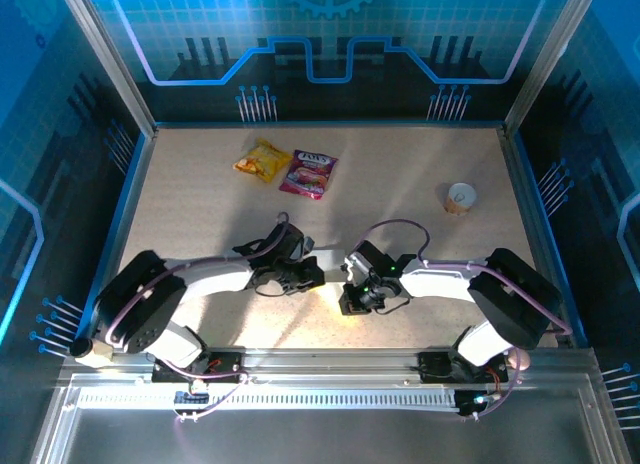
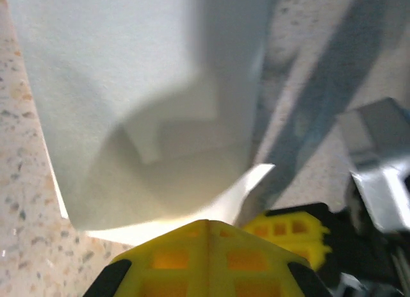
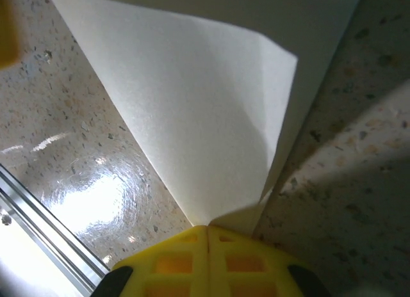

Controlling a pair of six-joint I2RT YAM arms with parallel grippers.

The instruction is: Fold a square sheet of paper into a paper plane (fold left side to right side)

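Near the lower centre of the pale speckled table, both arms are hanging nose to nose over the thin white square sheet of paper, which is lying on the table between them and is washed out by glare in the top view.

The left pincer is showing its yellow fingertips pressed together right at the sheet's near edge; whether it is actually nipping that edge I cannot tell. The right pincer is also pressed together, and it is pinching the pointed corner of a raised triangular flap of the sheet.

Judging by the layers, the folding is well under way. Overlapping flaps and a curled corner are showing in the left wrist view. The paper is not yet looking like a narrow dart, so more creasing is probably waiting.

Toward the upper middle of the top view, a crinkled yellow snack packet and a pink snack packet are lying side by side, and a small round white cup is sitting at the right. The pink packet is carrying lettering too small to read.
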